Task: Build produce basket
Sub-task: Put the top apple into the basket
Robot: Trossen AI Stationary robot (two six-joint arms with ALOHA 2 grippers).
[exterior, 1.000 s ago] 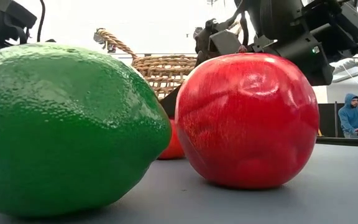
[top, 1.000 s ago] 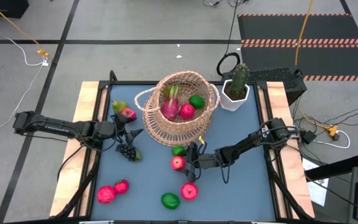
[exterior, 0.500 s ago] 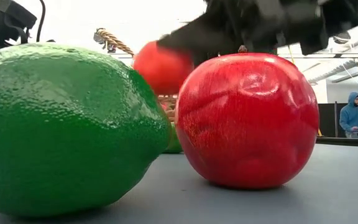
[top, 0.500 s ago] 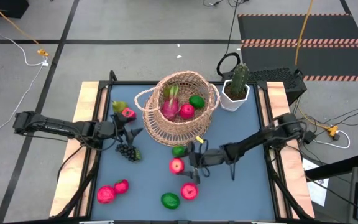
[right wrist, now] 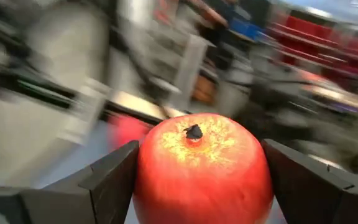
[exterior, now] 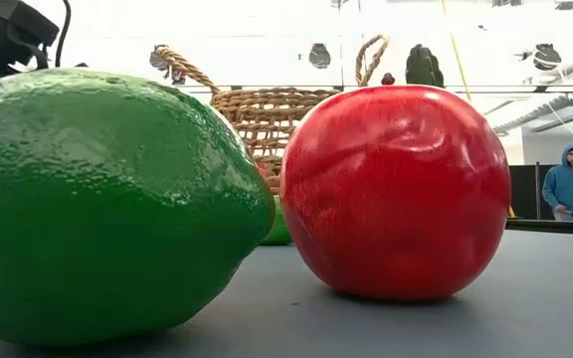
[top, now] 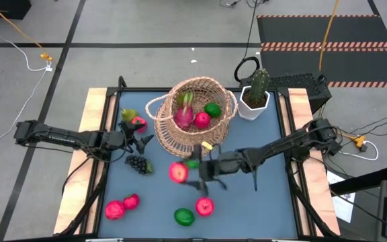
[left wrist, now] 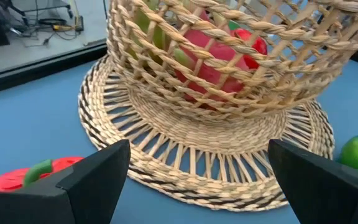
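Observation:
The tan wicker basket (top: 193,119) stands on its flat woven base at the table's far middle. It holds a pink dragon fruit (top: 184,114), a red apple (top: 201,120) and a green lime (top: 213,109). My right gripper (top: 185,173) is in front of the basket, above the table, shut on another red apple (top: 177,172). My left gripper (top: 145,142) waits open at the basket's left, its fingers facing the basket's base (left wrist: 216,143). On the table lie dark grapes (top: 137,163), a lime (top: 184,216), an apple (top: 205,206) and two pink-red fruits (top: 115,210). My right gripper pinches the red apple by two opposite sides (right wrist: 149,177) between its two fingers (right wrist: 110,183). The fingers reach in level from the table's right side. The apple is lifted clear of the table, its stem dimple (right wrist: 194,132) turned toward the wrist camera.
A potted cactus in a white pot (top: 254,101) stands at the far right. A small lime (top: 192,163) lies by the basket's near rim and a pink fruit (top: 138,122) at its left. The low view is filled by a lime (exterior: 107,199) and an apple (exterior: 396,194).
My right gripper has risen from the table with the red apple, rolling at the wrist and drifting a little toward the table's left edge. The apple, resting on the table a second ago, is now lifted clear. The gripper has gone up out of the low view.

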